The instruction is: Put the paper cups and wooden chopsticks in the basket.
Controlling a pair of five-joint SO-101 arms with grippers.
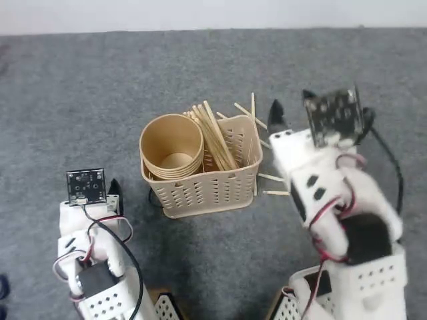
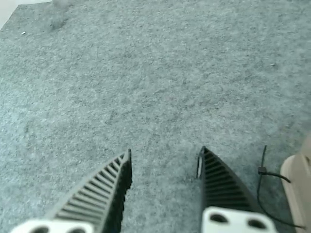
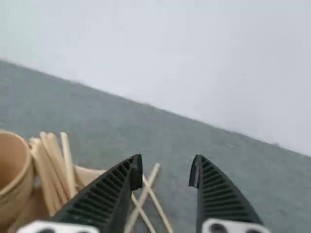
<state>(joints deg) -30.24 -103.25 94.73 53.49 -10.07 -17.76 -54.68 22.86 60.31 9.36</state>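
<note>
You're working on a grey carpet-like mat that runs back to a pale wall. The basket stands upright on it near the middle. A few loose chopsticks lie flat on the mat just beside the basket, on its right in the high view, with more by its far corner. A thin black cable tie lies near the basket's other side.

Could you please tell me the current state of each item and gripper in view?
Basket: upright, partly filled.
Paper cups: stacked upright in the basket.
Bundled chopsticks: leaning inside the basket.
Loose chopsticks: lying outside the basket.
Left gripper: open, empty.
Right gripper: open, empty.
</note>
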